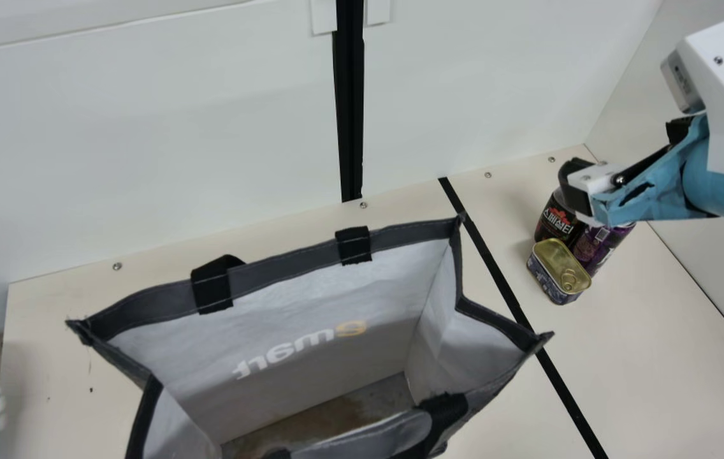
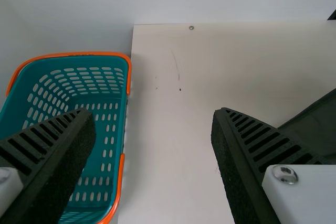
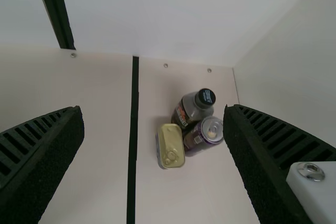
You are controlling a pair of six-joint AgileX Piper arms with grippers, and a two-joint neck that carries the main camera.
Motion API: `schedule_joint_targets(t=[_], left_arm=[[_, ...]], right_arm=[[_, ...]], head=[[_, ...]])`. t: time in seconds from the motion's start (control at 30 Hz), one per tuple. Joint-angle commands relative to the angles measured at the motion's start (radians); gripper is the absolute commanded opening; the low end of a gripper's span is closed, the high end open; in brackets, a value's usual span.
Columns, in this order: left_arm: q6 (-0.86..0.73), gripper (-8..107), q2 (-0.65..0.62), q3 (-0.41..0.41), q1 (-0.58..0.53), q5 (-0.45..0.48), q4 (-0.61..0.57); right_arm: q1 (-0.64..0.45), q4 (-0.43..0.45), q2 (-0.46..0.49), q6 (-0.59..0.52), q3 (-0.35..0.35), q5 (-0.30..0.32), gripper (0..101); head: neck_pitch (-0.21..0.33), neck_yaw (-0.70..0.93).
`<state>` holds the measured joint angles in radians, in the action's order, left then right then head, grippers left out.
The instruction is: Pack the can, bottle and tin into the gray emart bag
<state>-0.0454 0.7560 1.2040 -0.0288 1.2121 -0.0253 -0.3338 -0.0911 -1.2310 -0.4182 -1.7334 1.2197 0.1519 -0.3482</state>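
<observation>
Left claw (image 2: 153, 116) and right claw (image 1: 573, 188) gape, ribbed; the oblong metal tin (image 1: 556, 262) sits beside the cylindrical can (image 1: 596, 247).

There's one bag (image 1: 285, 270), one basket (image 2: 123, 109) — plus one can (image 3: 198, 138), one bottle (image 3: 191, 109), one tin (image 3: 171, 145).

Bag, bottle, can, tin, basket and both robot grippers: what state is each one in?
Bag: upright, mouth open
Bottle: standing, cap on
Can: standing
Tin: lid up, shut, ring pull on it
Basket: upright, open-topped
Left gripper: open
Right gripper: open
</observation>
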Motion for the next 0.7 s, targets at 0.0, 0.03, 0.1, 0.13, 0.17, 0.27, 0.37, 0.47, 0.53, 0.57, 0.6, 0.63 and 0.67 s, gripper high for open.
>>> schedule_joint_targets(t=[0.0, 0.03, 0.1, 0.13, 0.17, 0.27, 0.37, 0.47, 0.53, 0.57, 0.6, 0.63, 0.67], left_arm=[[0.000, 90, 0.000, 0.000, 0.000, 0.000, 0.000], [0.000, 90, 0.000, 0.000, 0.000, 0.000, 0.000], [0.000, 90, 0.000, 0.000, 0.000, 0.000, 0.000], [0.000, 90, 0.000, 0.000, 0.000, 0.000, 0.000], [0.000, 90, 0.000, 0.000, 0.000, 0.000, 0.000], [0.000, 90, 0.000, 0.000, 0.000, 0.000, 0.000], [0.000, 90, 0.000, 0.000, 0.000, 0.000, 0.000], [0.000, 90, 0.000, 0.000, 0.000, 0.000, 0.000], [0.000, 90, 0.000, 0.000, 0.000, 0.000, 0.000], [0.000, 90, 0.000, 0.000, 0.000, 0.000, 0.000], [0.000, 90, 0.000, 0.000, 0.000, 0.000, 0.000], [0.000, 90, 0.000, 0.000, 0.000, 0.000, 0.000], [0.000, 90, 0.000, 0.000, 0.000, 0.000, 0.000]], right_arm=[[-0.003, 0.024, 0.003, 0.006, 0.019, 0.000, 91], [-0.004, 0.034, 0.004, 0.009, 0.027, 0.000, 91], [-0.008, 0.050, 0.007, 0.012, 0.043, 0.000, 91], [-0.011, 0.057, 0.008, 0.013, 0.051, 0.000, 91], [-0.013, 0.065, 0.009, 0.014, 0.059, 0.000, 91], [-0.022, 0.082, 0.013, 0.015, 0.085, 0.000, 91], [-0.032, 0.094, 0.018, 0.016, 0.108, 0.000, 91], [-0.042, 0.101, 0.024, 0.015, 0.129, 0.000, 91], [-0.049, 0.102, 0.028, 0.016, 0.141, 0.000, 91], [-0.047, 0.102, 0.026, 0.017, 0.136, -0.001, 91], [-0.049, 0.102, 0.028, 0.018, 0.142, 0.000, 91], [-0.047, 0.102, 0.027, 0.018, 0.142, 0.002, 91], [-0.048, 0.102, 0.027, 0.018, 0.142, -0.001, 91]], head=[[0.023, -0.001], [0.023, -0.001], [0.023, -0.001], [0.023, -0.001], [0.023, -0.001], [0.023, -0.001], [0.023, -0.001], [0.023, -0.001], [0.023, -0.001], [0.023, -0.001], [0.023, -0.001], [0.023, -0.001], [0.023, -0.001]])
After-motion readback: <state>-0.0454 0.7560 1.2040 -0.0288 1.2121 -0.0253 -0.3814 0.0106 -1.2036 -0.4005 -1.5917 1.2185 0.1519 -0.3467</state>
